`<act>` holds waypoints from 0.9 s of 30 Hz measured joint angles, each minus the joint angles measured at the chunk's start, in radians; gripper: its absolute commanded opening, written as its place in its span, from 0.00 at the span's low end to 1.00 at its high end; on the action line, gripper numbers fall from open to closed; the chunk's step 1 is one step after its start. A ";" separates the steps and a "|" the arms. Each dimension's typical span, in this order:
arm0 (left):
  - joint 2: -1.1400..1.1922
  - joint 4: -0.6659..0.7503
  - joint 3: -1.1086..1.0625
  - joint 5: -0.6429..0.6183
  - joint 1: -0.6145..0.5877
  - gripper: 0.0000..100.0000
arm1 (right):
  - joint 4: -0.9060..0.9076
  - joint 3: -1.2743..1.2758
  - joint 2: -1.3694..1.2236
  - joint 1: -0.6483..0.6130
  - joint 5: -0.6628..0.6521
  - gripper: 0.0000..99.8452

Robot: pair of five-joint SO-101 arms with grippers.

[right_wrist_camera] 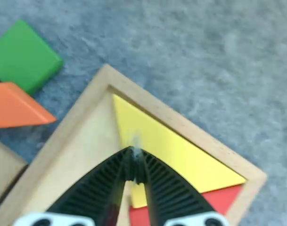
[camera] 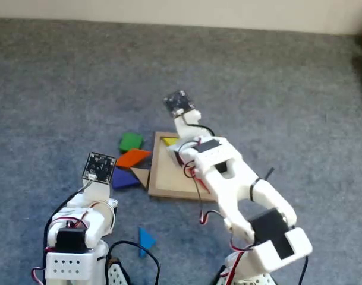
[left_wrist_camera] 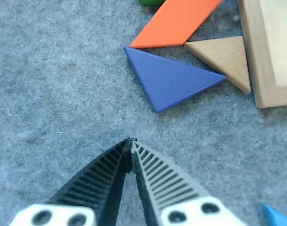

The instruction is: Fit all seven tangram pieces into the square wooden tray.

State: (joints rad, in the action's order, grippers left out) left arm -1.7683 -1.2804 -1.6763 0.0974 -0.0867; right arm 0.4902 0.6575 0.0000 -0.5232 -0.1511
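left gripper (left_wrist_camera: 130,144): fingers pressed together with nothing between them, hanging over bare grey counter (left_wrist_camera: 49,94), tips pointing at the dark blue triangle (left_wrist_camera: 174,80) but apart from it.
right gripper (right_wrist_camera: 134,154): fingers together and empty, tips over the yellow triangle (right_wrist_camera: 181,157); cannot tell whether they touch it.
wooden tray (right_wrist_camera: 190,133): lies flat on the counter under the right arm, most of its floor bare.
in the tray: the yellow triangle fits into one corner along the rim, and a red piece (right_wrist_camera: 214,201) sits against its inner edge.
outside the tray: green square (camera: 131,141), orange parallelogram (camera: 133,157), dark blue triangle and a plain wooden triangle (left_wrist_camera: 225,56) cluster along the tray's side nearest the left arm.
contacts: the wooden triangle lies against the tray rim, with the dark blue triangle and the parallelogram meeting it at its corners.
light blue triangle (camera: 146,238): alone on the counter, well apart from the cluster, between the two arm bases.
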 measured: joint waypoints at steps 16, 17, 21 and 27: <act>0.000 0.000 0.000 0.000 0.000 0.01 | 0.051 0.236 0.637 0.157 0.000 0.02; 0.000 0.000 0.000 0.000 0.000 0.01 | 0.051 0.275 0.686 0.157 0.000 0.02; 0.000 0.000 0.000 0.000 0.000 0.01 | 0.051 0.434 0.872 0.176 0.000 0.02; 0.000 0.000 0.000 0.000 0.000 0.01 | 0.051 0.617 1.096 0.242 0.000 0.02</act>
State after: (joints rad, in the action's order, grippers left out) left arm -1.7683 -1.2804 -1.6763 0.0974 -0.0867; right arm 0.5409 1.2743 1.0955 -0.2808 -0.1511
